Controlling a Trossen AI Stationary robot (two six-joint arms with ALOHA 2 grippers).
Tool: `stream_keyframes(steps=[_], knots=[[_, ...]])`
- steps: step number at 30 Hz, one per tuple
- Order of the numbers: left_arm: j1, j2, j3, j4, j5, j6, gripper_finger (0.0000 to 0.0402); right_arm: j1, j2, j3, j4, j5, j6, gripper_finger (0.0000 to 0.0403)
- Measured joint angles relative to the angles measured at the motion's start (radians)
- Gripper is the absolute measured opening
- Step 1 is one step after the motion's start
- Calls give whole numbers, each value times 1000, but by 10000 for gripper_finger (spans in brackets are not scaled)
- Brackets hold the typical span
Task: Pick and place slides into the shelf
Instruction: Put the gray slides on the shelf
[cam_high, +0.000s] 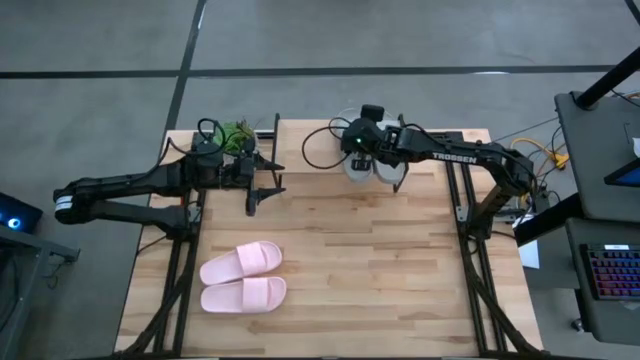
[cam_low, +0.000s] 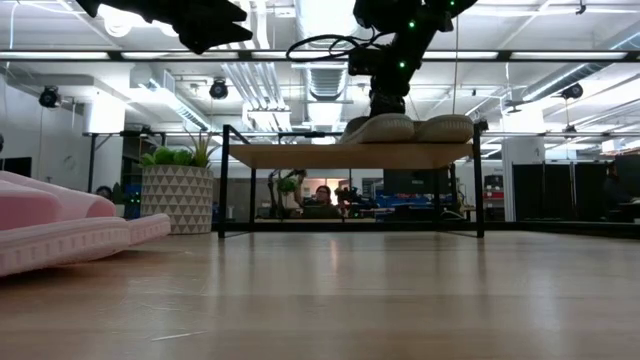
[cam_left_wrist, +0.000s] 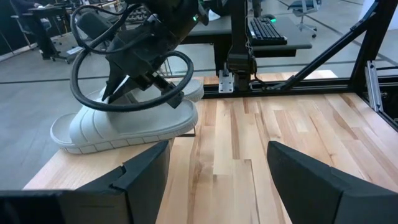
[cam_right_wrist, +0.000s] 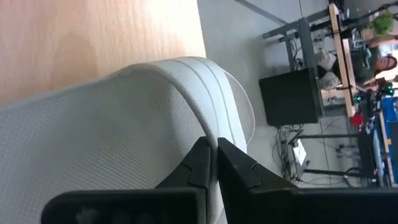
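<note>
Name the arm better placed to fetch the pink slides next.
Left. The left gripper is open and empty on the pink slides' side; the right gripper is at the grey slides on the shelf.

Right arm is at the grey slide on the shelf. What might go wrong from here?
1. The grey slide juts past the edge of the shelf; when the right gripper, its fingers shut at the strap, lets go, the slide may tip off.
2. The cable loop on that arm hangs around the slide and could snag it on retreat.
3. The left gripper hovers open nearby, so the arms might collide.
</note>
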Motion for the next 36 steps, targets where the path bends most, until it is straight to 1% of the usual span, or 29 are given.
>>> stream_keyframes(steps=[4, 10, 14, 15, 21, 25, 29, 36], knots=[[0, 0, 0, 0, 0, 0, 254, 0, 0, 0, 8, 24, 22, 10], [0, 0, 0, 0, 0, 0, 254, -9, 0, 0, 14, 27, 32, 9], [0, 0, 0, 0, 0, 0, 254, -11, 0, 0, 16, 92, 15, 9], [0, 0, 0, 0, 0, 0, 254, -11, 0, 0, 15, 95, 5, 9], [0, 0, 0, 0, 0, 0, 254, -10, 0, -2, 2, 90, -8, 9], [0, 0, 0, 0, 0, 0, 254, -11, 0, -4, -1, 47, -8, 10], [0, 0, 0, 0, 0, 0, 254, -11, 0, -4, -3, 43, -10, 23], [0, 0, 0, 0, 0, 0, 254, -10, 1, -6, -12, 49, -3, 66]])
